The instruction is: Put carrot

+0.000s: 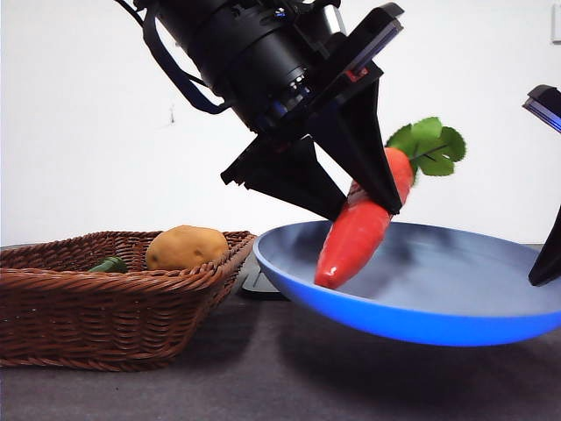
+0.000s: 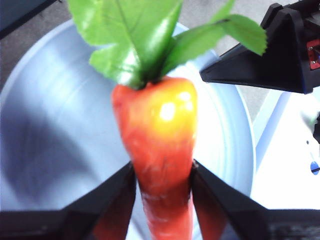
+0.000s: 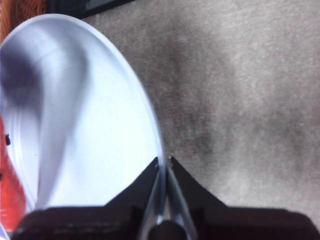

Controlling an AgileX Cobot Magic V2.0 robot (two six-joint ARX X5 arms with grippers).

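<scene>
Blue plate [image 1: 456, 316] tilted above dark felt-like worktop; right gripper [image 3: 164, 167] pinches its rim, seen in right wrist view. Woven wicker basket [image 1: 79, 307] toward left edge holds round potato [image 1: 186, 247]. Left gripper [image 2: 162, 172] opens around smooth tapered carrot [image 1: 355, 237], tip over plate, leaves up.

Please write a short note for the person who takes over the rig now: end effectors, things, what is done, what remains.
Left end effector: opening around the carrot, tip just above the blue plate.
Right end effector: shut on the plate's rim, holding it tilted above the table.
Basket holds the potato and a green vegetable.
Done: carrot lifted, brought over the plate.
Left: release it onto the plate.
</scene>
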